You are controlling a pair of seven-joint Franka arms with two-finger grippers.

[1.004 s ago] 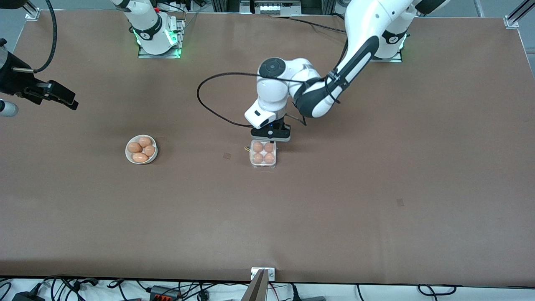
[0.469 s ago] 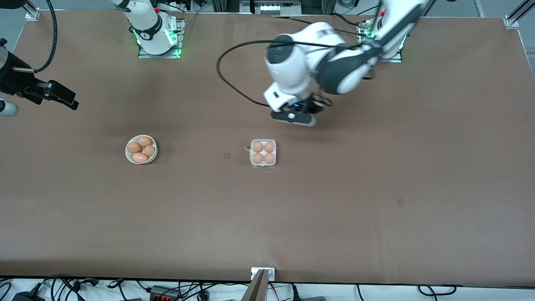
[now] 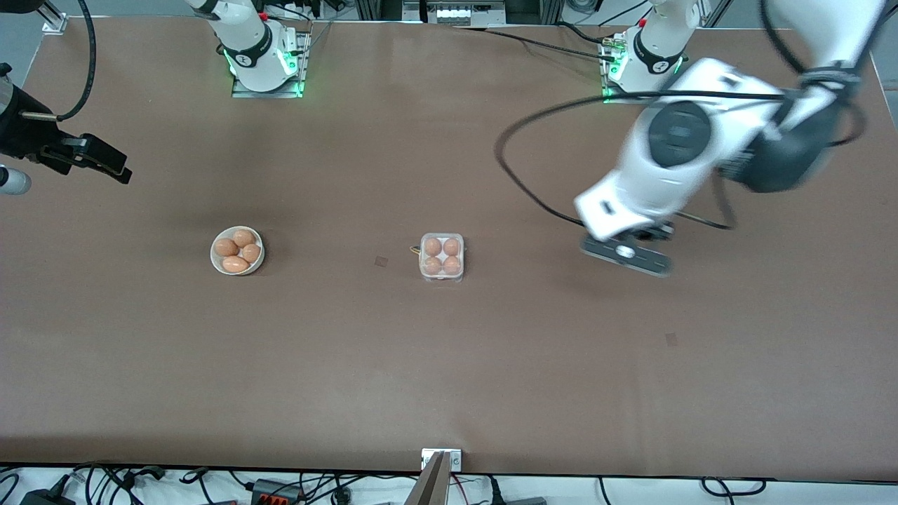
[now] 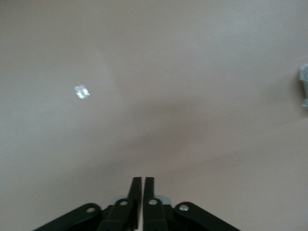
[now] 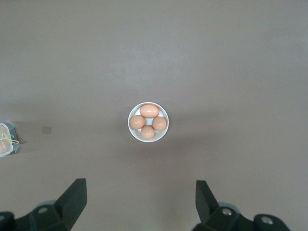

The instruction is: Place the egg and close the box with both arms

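The box [image 3: 441, 277] sits mid-table with four orange-brown eggs [image 3: 433, 247] in its cells, and its clear lid looks to be down over them. One corner of the box [image 5: 6, 140] shows at the edge of the right wrist view. My left gripper [image 4: 143, 179] is shut and holds nothing; its hand [image 3: 626, 256] hangs over bare table toward the left arm's end, well apart from the box. My right gripper [image 3: 105, 165] waits high over the right arm's end, and in its wrist view it [image 5: 139, 182] stands wide open and empty.
A round white bowl [image 3: 213, 254] with several more eggs [image 3: 235, 264] stands toward the right arm's end, level with the box. In the right wrist view the bowl [image 5: 131, 122] lies straight below. A thin yellowish loop [image 3: 415, 248] lies against the box.
My left arm has lifted off the box and swung away toward its own end of the table. The box, the bowl and my right arm have stayed put.
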